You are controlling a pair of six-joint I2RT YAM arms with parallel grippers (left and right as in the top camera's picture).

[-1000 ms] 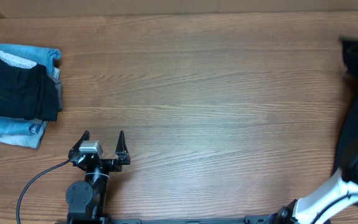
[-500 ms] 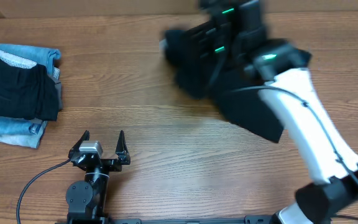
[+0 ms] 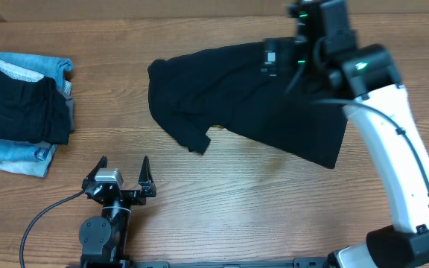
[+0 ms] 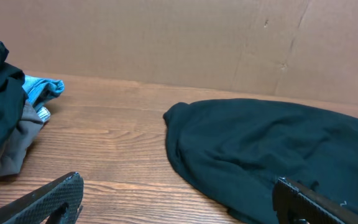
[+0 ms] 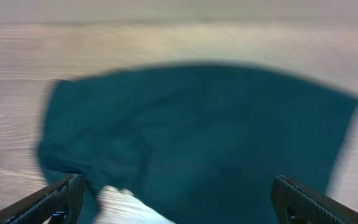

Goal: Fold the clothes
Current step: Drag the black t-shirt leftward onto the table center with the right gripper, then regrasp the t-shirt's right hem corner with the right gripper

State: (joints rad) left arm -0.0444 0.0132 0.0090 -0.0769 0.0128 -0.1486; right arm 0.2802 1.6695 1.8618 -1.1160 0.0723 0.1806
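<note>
Now, your right gripper (image 5: 176, 182) stands with its fingers wide apart and has hold of nothing. The black T-shirt (image 3: 252, 97) lies under it and ahead of the fingers. This wrist view is blurred, so you cannot tell if a finger touches the cloth.

From overhead you see the T-shirt spread mostly flat on the worktop (image 3: 237, 216), from the middle toward the far right corner. One corner of it points toward the near edge. The right arm (image 3: 393, 149) reaches over its far right part.

Your left gripper (image 3: 124, 160) is at the near edge, toward the left, also fully open and empty, well apart from the T-shirt. Its wrist view shows what the overhead does not: the cloth rests low on the wood, with a cardboard wall (image 4: 166, 37) behind it. A pile of other clothes (image 3: 21, 104) sits at the left edge.
</note>
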